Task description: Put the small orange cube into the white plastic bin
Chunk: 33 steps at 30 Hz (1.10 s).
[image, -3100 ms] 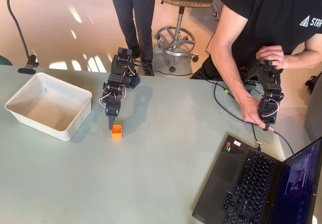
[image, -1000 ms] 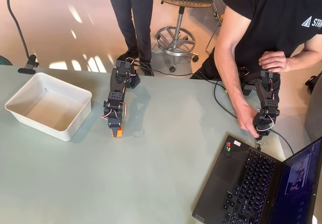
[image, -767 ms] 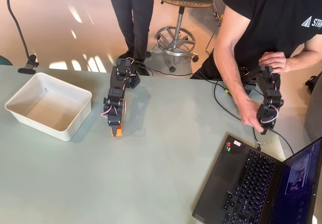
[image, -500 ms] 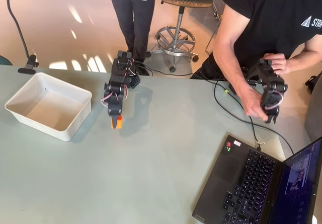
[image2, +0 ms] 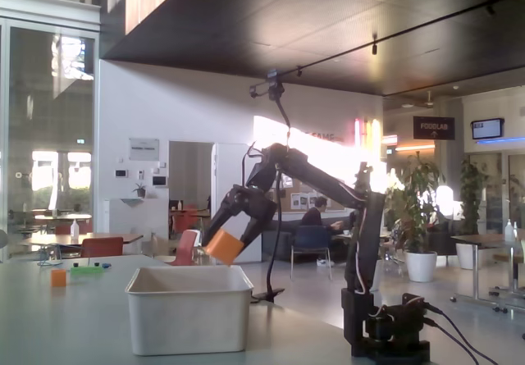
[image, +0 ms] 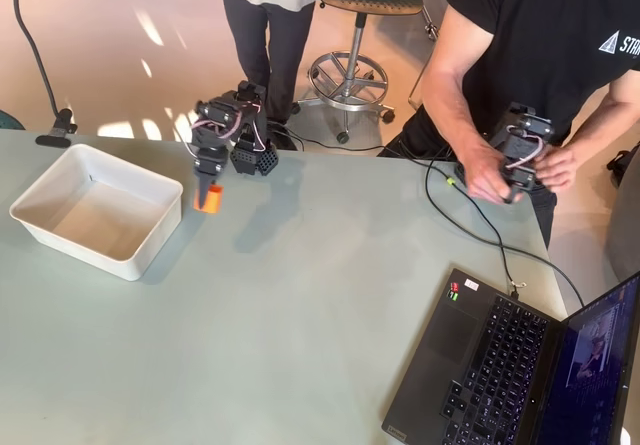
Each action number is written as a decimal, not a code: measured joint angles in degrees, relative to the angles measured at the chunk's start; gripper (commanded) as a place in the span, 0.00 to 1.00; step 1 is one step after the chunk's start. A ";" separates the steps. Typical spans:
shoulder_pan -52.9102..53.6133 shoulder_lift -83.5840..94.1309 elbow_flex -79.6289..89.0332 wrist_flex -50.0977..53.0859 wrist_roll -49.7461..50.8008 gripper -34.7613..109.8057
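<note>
My gripper (image: 207,196) is shut on the small orange cube (image: 209,199) and holds it in the air. In the overhead view it hangs just right of the white plastic bin (image: 45,177), near the bin's right rim. In the fixed view the orange cube (image2: 223,247) sits in the gripper (image2: 218,244) a little above the bin's (image2: 188,316) rim, toward its right side. The black arm (image2: 328,189) reaches over from its base (image2: 385,332) at the right.
A laptop (image: 520,365) lies at the table's lower right in the overhead view, with a cable (image: 470,227) running across the table. A seated person (image: 545,55) is behind the right edge, another stands by a stool (image: 350,35). A small orange block (image2: 58,277) lies far left.
The gripper closed on the cube on the table, lifted it and carried it up and left toward the bin's right rim.
</note>
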 measured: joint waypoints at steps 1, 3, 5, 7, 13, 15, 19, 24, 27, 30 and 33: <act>2.46 0.00 -1.05 0.00 -0.79 0.44; 6.33 0.00 -3.60 0.00 -2.11 0.44; 9.14 -0.26 -6.24 -0.18 -3.43 0.44; 12.13 -1.67 -8.44 -0.18 -4.75 0.44; 18.81 -9.67 -11.51 -0.18 -6.50 0.44; 19.51 -13.18 -12.30 -0.88 -6.59 0.44; 21.27 -19.86 -13.71 -5.10 -6.59 0.44; 21.53 -21.45 -14.50 -7.73 -6.59 0.44; 21.18 -21.53 -14.50 -7.82 -6.59 0.45; 21.62 -21.53 -14.50 -7.82 -6.59 0.46; 21.97 -21.53 -14.50 -7.82 -6.59 0.51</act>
